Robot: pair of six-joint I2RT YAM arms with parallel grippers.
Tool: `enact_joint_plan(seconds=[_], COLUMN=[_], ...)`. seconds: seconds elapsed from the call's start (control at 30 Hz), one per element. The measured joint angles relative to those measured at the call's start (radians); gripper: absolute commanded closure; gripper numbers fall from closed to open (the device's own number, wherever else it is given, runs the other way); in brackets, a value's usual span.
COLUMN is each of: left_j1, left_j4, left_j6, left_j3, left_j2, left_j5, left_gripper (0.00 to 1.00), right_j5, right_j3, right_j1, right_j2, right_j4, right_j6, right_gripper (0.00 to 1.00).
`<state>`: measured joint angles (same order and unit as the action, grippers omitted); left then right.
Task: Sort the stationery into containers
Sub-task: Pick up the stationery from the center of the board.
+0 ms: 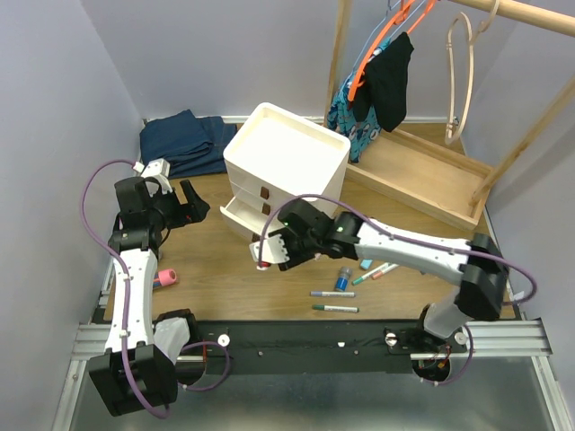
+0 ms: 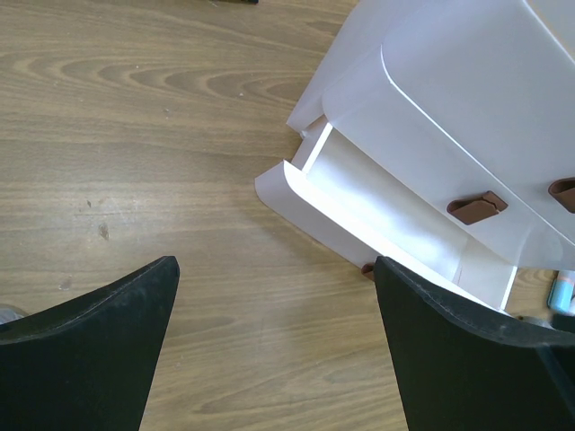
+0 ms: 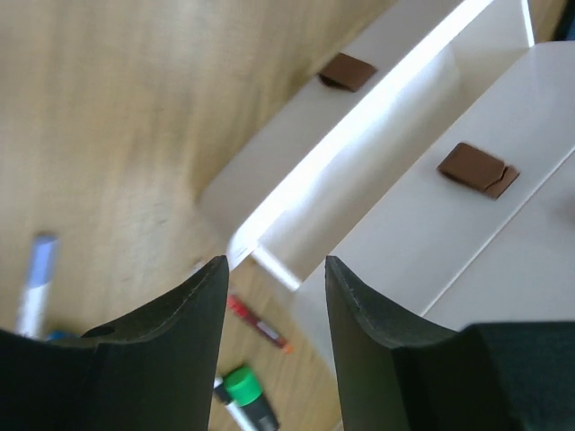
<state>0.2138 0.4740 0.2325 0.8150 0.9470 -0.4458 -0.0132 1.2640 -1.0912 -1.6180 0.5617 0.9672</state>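
Top external shows my right gripper [image 1: 269,250] released at the pulled-out bottom drawer [image 1: 241,215]. Left gripper [image 1: 180,196] hangs released too.

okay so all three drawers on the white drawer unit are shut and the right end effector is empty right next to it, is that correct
Not quite. The bottom drawer of the white drawer unit is pulled open, as the left wrist view shows; the two above it are shut. The rest holds: the right end effector is empty right next to it.

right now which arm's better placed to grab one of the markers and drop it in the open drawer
Right. The right gripper hovers empty by the open bottom drawer, with the markers lying close beside it. The left gripper sits farther away, with only a pink-capped marker near its arm.
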Motion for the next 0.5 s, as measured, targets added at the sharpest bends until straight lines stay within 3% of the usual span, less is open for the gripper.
enact_joint_plan(seconds=[0.27,0.5], left_j1=[0.000,0.000], left_j4=[-0.001,-0.008], left_j6=[0.000,0.002], left_j3=[0.000,0.000], left_j2=[-0.004,-0.004], left_j5=[0.000,0.000], left_gripper=[0.01,0.01], right_j5=[-0.192,-0.194], right_j3=[-0.119,-0.283], right_j1=[0.000,0.000], right_j2=[0.268,0.299], right_j4=[0.291,0.449], right_j6=[-0.010,0.131], right_gripper=[0.46,0.45])
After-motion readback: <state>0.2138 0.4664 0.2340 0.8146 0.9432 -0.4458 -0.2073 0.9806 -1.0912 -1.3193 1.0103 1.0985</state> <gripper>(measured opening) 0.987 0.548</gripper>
